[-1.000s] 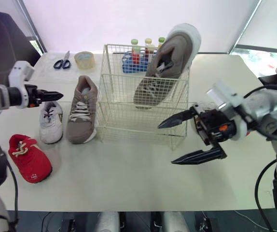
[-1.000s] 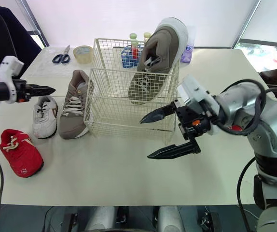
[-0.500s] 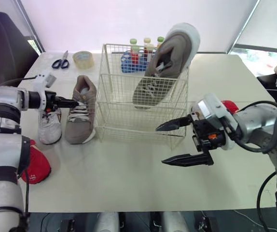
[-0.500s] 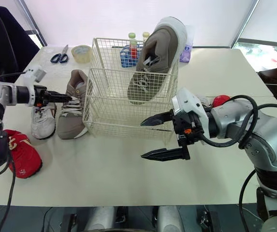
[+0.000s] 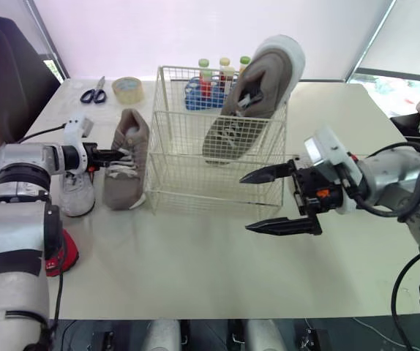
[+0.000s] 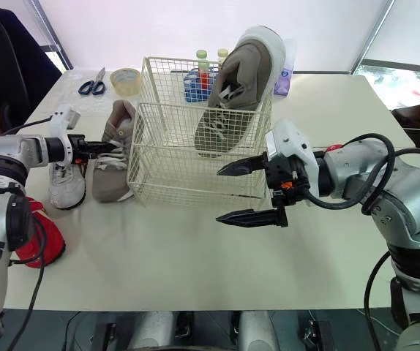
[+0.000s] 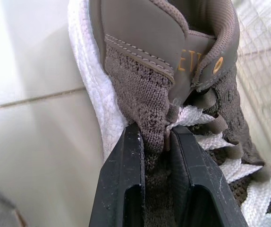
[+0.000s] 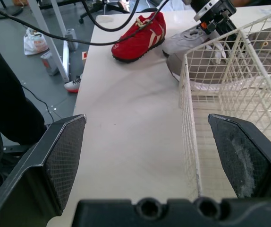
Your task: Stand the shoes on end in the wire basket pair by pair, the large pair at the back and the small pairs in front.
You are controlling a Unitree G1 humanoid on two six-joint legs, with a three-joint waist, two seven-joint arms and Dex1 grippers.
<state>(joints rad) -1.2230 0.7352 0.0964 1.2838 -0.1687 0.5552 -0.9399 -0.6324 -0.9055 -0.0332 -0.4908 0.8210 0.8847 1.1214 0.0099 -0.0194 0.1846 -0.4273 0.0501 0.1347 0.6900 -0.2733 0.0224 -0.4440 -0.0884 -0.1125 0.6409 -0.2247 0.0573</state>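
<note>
Beside the wire basket [image 5: 195,175], the left end effector [image 7: 155,135], per its wrist view, clamps the brown shoe [image 7: 145,42] by its upper; the right end effector [image 5: 245,203] gapes apart.

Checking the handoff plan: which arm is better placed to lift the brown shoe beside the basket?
Left. The left gripper is shut on the brown shoe; the right gripper hangs open on the far side of the wire basket.

white wire basket [image 5: 210,186] on pale table [image 5: 195,256] | grey-brown sneaker [image 5: 250,95] on end in it | matching sneaker [image 5: 126,183] left of basket | small white sneaker [image 5: 78,194] further left
</note>
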